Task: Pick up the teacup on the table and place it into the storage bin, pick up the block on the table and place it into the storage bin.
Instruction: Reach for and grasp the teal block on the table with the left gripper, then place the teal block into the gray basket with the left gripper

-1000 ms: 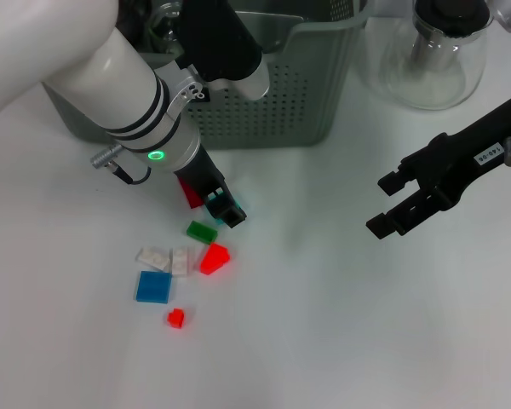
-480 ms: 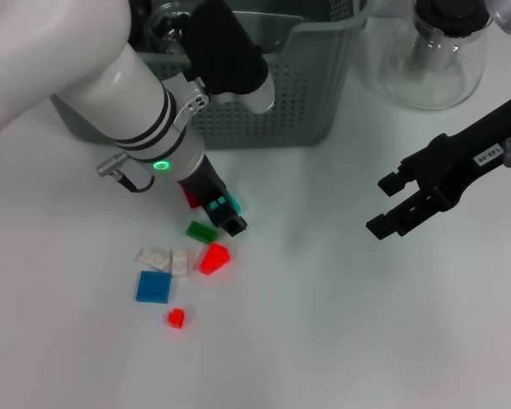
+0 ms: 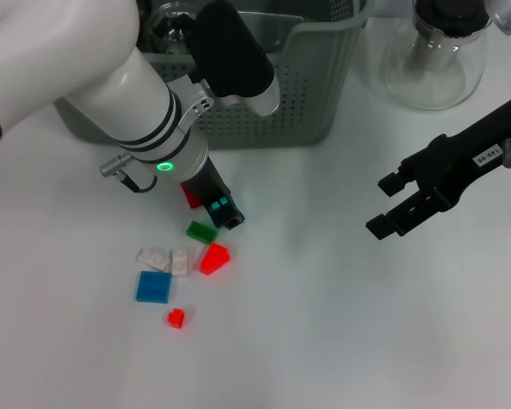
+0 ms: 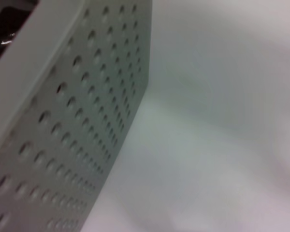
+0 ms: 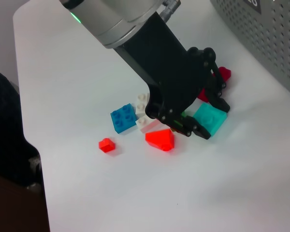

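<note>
My left gripper (image 3: 226, 213) is low over the table, just right of a cluster of small blocks, and is closing on a teal block (image 3: 219, 204). The right wrist view shows that gripper (image 5: 213, 116) with the teal block (image 5: 208, 122) between its black fingers, at or just above the tabletop. The grey-green perforated storage bin (image 3: 277, 106) stands behind the left arm; its wall fills the left part of the left wrist view (image 4: 63, 125). A glass item (image 3: 172, 17) shows inside the bin near the middle of its width. My right gripper (image 3: 392, 204) is open and empty at the right.
Loose blocks lie by the left gripper: green (image 3: 202, 231), red (image 3: 213, 258), two white (image 3: 153, 256), blue (image 3: 153, 286), small red (image 3: 175, 319) and dark red (image 3: 191, 197). A clear glass teapot (image 3: 434, 55) stands at the back right.
My left arm has shifted slightly to the right, and the gripper at the teal block has barely moved. The right arm has not moved.
</note>
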Available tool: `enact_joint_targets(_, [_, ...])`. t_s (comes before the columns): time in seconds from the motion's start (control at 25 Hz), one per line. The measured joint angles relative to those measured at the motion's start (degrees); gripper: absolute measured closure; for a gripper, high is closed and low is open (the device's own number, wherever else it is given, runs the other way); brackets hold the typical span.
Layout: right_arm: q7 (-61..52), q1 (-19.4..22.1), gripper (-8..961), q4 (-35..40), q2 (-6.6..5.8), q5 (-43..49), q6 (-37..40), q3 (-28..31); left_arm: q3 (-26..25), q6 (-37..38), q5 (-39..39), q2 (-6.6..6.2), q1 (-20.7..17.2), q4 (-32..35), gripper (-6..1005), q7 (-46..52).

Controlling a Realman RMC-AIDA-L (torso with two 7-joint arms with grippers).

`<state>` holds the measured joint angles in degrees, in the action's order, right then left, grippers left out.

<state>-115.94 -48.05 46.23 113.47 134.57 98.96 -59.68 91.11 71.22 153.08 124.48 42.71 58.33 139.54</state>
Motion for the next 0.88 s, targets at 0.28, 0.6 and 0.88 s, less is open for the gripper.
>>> enact_joint_targets(0.28, [0.0, 0.1, 25, 0.0, -0.09, 0.0, 0.0, 0.2, -0.5, 3.6, 0.0, -0.03, -1.2, 5.2, 606, 0.9])
enact_joint_targets(0.6, [-0.3, 0.0, 26, 0.1, -0.43, 0.0, 0.3, 0.3, -11.6, 20.5, -10.6, -0.19, -6.6, 26.8, 605, 0.0])
enact_joint_targets(0.88, [-0.4, -0.2, 26, 0.3, -0.44, -0.1, 0.2, 0.3, -33.3, 28.4, -21.1, -2.16, -3.0, 36.3, 605, -2.8])
